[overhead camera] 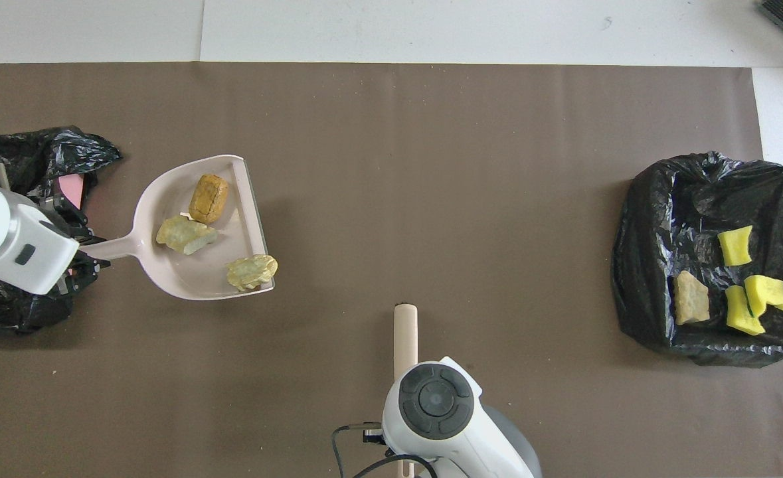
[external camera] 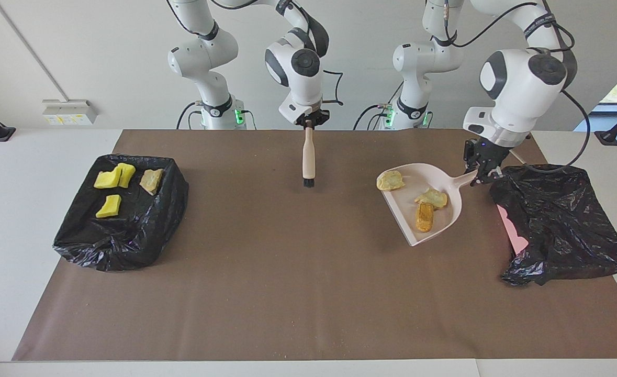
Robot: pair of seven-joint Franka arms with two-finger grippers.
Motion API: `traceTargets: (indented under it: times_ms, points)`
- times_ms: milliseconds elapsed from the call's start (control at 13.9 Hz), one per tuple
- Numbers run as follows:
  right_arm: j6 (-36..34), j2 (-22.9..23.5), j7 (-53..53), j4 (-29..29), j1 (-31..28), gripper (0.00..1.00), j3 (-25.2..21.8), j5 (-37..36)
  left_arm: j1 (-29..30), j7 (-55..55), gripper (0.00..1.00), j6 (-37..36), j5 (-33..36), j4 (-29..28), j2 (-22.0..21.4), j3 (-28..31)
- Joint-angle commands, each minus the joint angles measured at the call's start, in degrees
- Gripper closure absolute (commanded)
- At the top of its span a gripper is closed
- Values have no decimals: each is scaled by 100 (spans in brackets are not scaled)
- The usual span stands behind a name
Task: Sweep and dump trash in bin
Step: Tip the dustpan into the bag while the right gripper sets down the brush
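My left gripper [external camera: 477, 175] is shut on the handle of a pale pink dustpan [external camera: 406, 209], held up beside the black-bagged bin [external camera: 559, 225] at the left arm's end of the table. In the pan lie three pale yellowish to golden-brown pieces of trash: one [external camera: 390, 180] at the open lip, two [external camera: 431, 198] [external camera: 424, 217] deeper in. From overhead the dustpan [overhead camera: 185, 269] points away from the bin [overhead camera: 19, 166], next to the left gripper [overhead camera: 89, 249]. My right gripper [external camera: 309, 123] is shut on a wooden brush [external camera: 308, 157] that hangs bristles down over the mat's middle. Overhead, the wrist hides that gripper and only the brush [overhead camera: 405, 332] shows.
A second black-bagged bin [external camera: 120, 209] stands at the right arm's end of the table, holding three yellow chunks [external camera: 110, 178] and a tan piece [external camera: 151, 179]. A brown mat [external camera: 287, 293] covers the table; pink [external camera: 509, 228] shows at the first bin's mouth.
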Motion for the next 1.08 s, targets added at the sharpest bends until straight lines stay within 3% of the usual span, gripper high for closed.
traceTargets:
  times_ms: [0,144,360,576,720,864,936,1008]
  points:
    - [305,102,260,-140,88,100,-7,98,1022,1495,100,-75,-703,-56,-145,-69]
    - [314,120,217,-219,88,100,-7,98,1770,2639,100,-56,-1179,58,-136,-69]
    - [551,85,94,-430,97,100,2,98,2404,3731,100,-31,-1181,67,-153,-51]
    - [596,111,-56,-474,97,100,-7,98,2555,4252,100,549,-1111,76,-145,368]
    - [648,94,-108,-527,97,88,-7,98,2599,4261,100,480,-1111,364,-22,730]
    - [815,50,-293,-650,105,82,2,98,2617,4253,100,16,-997,1109,398,766]
    - [815,58,-302,-659,106,71,2,98,2626,4253,100,-178,-814,1601,653,766]
    - [789,58,-311,-650,106,48,2,98,2643,4253,100,-258,-629,2032,916,775]
